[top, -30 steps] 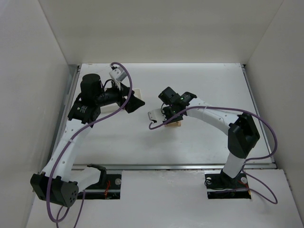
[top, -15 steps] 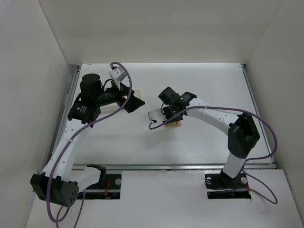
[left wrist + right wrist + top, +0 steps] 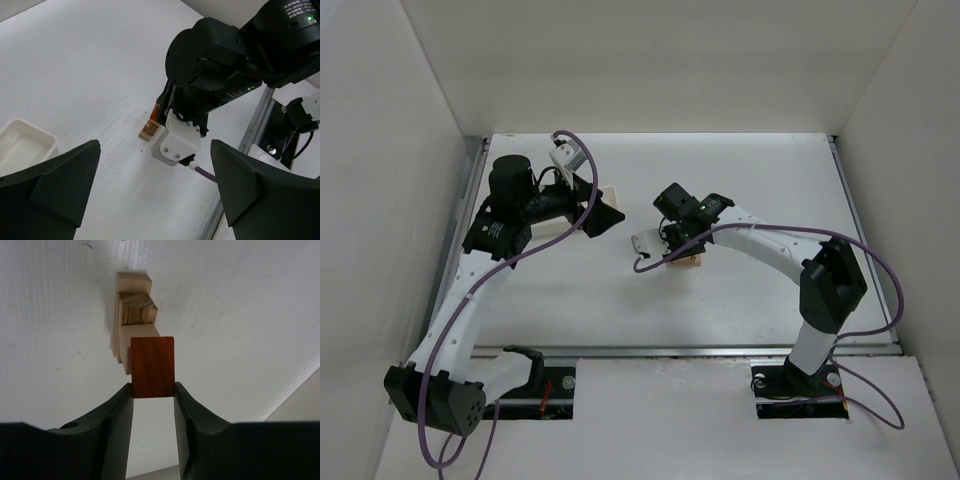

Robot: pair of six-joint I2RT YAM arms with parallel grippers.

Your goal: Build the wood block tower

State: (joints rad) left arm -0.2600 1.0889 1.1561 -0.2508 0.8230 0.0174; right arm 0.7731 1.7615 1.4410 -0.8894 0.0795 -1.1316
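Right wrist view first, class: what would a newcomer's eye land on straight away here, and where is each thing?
The red block stands out, pinched by the right gripper right at a small stack of tan blocks on the white table. Seen from above, the left gripper hangs wide open further left, beside a white tray.

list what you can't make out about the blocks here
Top view: the right arm covers most of the stack; block count unclear.
Right wrist view: the red block shows one flat face between the right fingers; its shape, and whether it touches the tan blocks, unclear.
Left wrist view: the right arm hides most of the stack; the tray is cut off at the left edge.
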